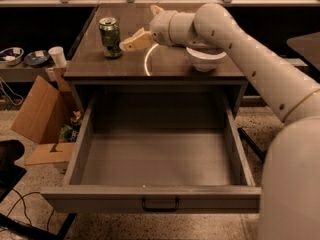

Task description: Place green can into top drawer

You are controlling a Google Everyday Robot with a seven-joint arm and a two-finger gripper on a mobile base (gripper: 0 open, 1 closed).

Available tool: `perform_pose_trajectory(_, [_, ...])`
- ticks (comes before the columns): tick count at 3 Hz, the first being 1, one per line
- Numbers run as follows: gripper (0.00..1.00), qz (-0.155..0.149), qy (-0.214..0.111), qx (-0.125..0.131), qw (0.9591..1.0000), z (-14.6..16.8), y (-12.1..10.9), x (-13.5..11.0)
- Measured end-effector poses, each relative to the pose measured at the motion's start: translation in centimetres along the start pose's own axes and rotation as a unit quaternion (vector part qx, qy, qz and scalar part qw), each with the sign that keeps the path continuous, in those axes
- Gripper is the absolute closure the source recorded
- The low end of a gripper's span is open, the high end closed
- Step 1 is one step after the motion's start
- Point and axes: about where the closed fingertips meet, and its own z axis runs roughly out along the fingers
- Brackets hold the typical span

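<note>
The green can (110, 37) stands upright on the left part of the cabinet's top (165, 66). My gripper (140, 27) hovers over the top just right of the can. It is open, and its near tan finger (134, 41) points at the can with a small gap left between them. The top drawer (157, 156) is pulled fully out below, and nothing lies in it. Its dark handle (160, 204) is at the front centre.
A white bowl (204, 59) sits on the top under my arm, right of the gripper. An open cardboard box (42, 116) stands on the floor at the left. A low shelf at the far left holds a cup (58, 57) and dishes. Cables lie at the bottom left.
</note>
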Motion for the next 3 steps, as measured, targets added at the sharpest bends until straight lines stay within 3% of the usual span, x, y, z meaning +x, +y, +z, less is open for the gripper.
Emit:
perform_pose_trajectory(1, [0.0, 0.028, -0.026, 0.008, 0.9992, 3.7, -1.5, -0.2])
perform_pose_trajectory(2, [0.0, 0.044, -0.058, -0.003, 0.9973, 6.5, -1.7, -1.1])
perform_pose_trajectory(3, [0.0, 0.057, -0.064, -0.017, 0.9961, 8.7, -1.4, -1.4])
